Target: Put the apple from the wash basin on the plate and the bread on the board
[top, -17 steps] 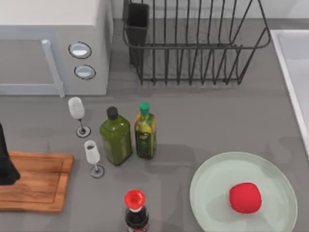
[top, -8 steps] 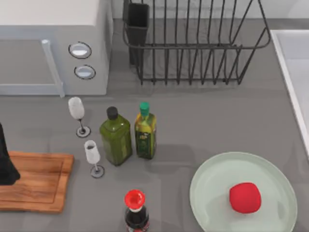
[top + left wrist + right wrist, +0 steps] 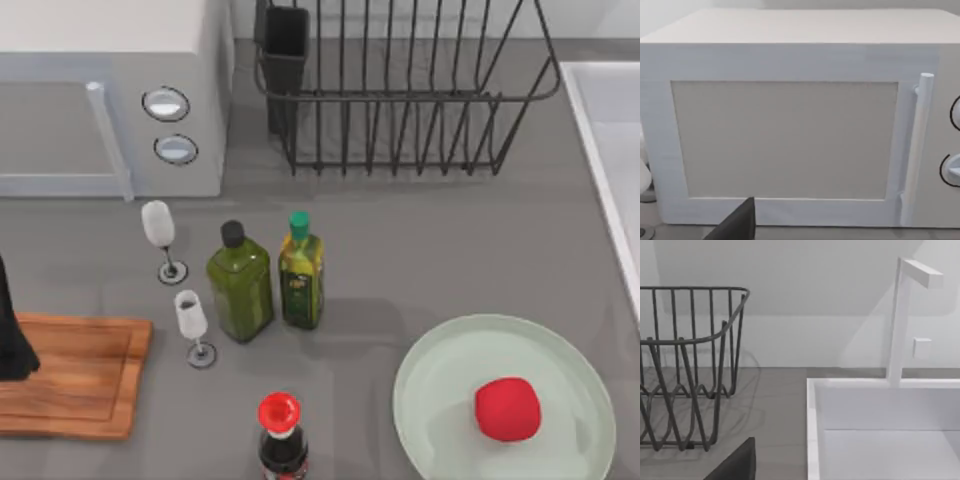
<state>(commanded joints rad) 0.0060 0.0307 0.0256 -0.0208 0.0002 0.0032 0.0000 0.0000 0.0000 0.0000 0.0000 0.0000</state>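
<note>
left gripper (image 3: 12,345) hangs at the table's far left edge, over the left part of the board (image 3: 85,375); whether its fingers are spread or pressed together i cannot tell. well off to its right, the apple (image 3: 508,409) sits on the plate (image 3: 440,380). beyond the plate, the wash basin (image 3: 600,130) rim runs along the right edge.

No readable text or numbers anywhere, the green-capped oil bottle (image 3: 301,272) at centre of the top view carries a label, its print too small to read
</note>
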